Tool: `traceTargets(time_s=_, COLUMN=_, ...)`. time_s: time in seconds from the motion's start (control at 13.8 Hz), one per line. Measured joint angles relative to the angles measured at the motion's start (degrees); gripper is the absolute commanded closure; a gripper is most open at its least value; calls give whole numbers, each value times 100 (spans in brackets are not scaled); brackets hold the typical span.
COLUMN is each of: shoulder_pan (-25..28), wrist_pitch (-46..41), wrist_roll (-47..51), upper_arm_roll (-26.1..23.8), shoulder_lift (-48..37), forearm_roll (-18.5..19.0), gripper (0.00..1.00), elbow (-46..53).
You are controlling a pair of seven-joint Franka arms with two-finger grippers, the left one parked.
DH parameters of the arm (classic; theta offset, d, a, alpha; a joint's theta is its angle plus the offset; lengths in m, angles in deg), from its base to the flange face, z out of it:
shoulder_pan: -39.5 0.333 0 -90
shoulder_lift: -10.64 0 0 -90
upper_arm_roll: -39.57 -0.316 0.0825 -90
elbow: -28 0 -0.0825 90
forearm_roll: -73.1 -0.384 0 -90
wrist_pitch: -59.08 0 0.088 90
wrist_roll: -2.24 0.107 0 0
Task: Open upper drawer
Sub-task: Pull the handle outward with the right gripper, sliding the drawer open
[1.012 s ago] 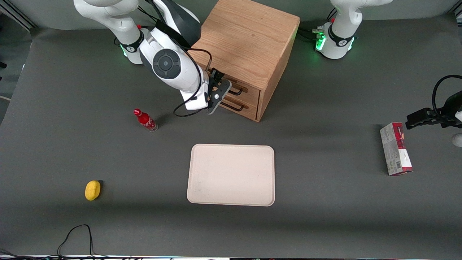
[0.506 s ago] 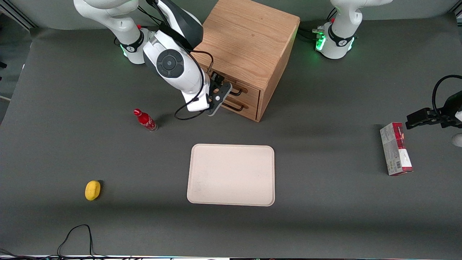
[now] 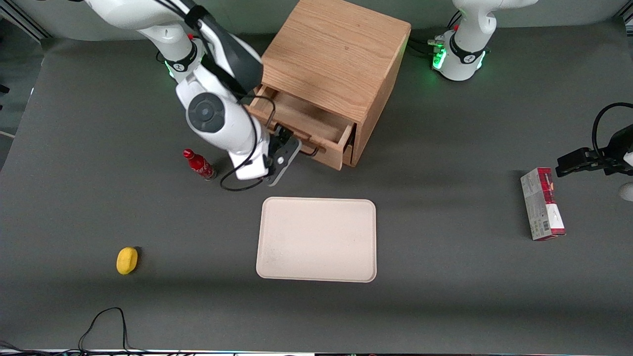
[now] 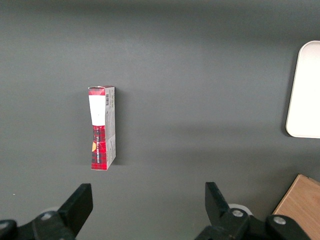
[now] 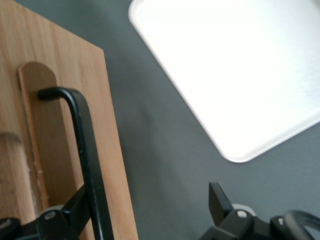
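Observation:
The oak cube cabinet [image 3: 336,54] stands near the robot bases. Its upper drawer [image 3: 301,121] is pulled out toward the front camera, and its shallow wooden tray body shows. The lower drawer is hidden beneath it. My right gripper [image 3: 286,142] is at the drawer's front, at the black wire handle [image 3: 311,152]. In the right wrist view the handle [image 5: 85,150] runs along the drawer front [image 5: 55,100]. The gripper [image 5: 148,195] is open. One finger [image 5: 75,207] sits hooked under the handle bar. The other finger [image 5: 217,197] is apart, over the table.
A cream tray [image 3: 316,240] lies nearer the front camera than the cabinet and shows in the right wrist view [image 5: 240,65]. A red bottle [image 3: 199,164] stands beside my arm. A yellow object [image 3: 127,260] lies toward the working arm's end. A red-and-white box [image 3: 541,203] lies toward the parked arm's.
The upper drawer has slid out of the cabinet toward the front camera. My gripper moved the same way with the handle.

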Motion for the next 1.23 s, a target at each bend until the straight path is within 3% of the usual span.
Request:
traceTargets(time_s=0.58, shoulder_pan=-31, wrist_pitch=1, wrist_roll=-607, upper_arm_roll=774, shoulder_lift=387, forearm_roll=4, gripper=0, elbow=798)
traceTargets(time_s=0.94, shoulder_pan=-25, wrist_pitch=-79, wrist_roll=-654, upper_arm_roll=835, shoulder_lift=531, forearm_roll=4, gripper=0, elbow=1049)
traceTargets(time_s=1.23, shoulder_pan=-31, wrist_pitch=-1050, wrist_roll=159, upper_arm_roll=867, shoulder_lift=337, forearm_roll=2, gripper=0, elbow=1494)
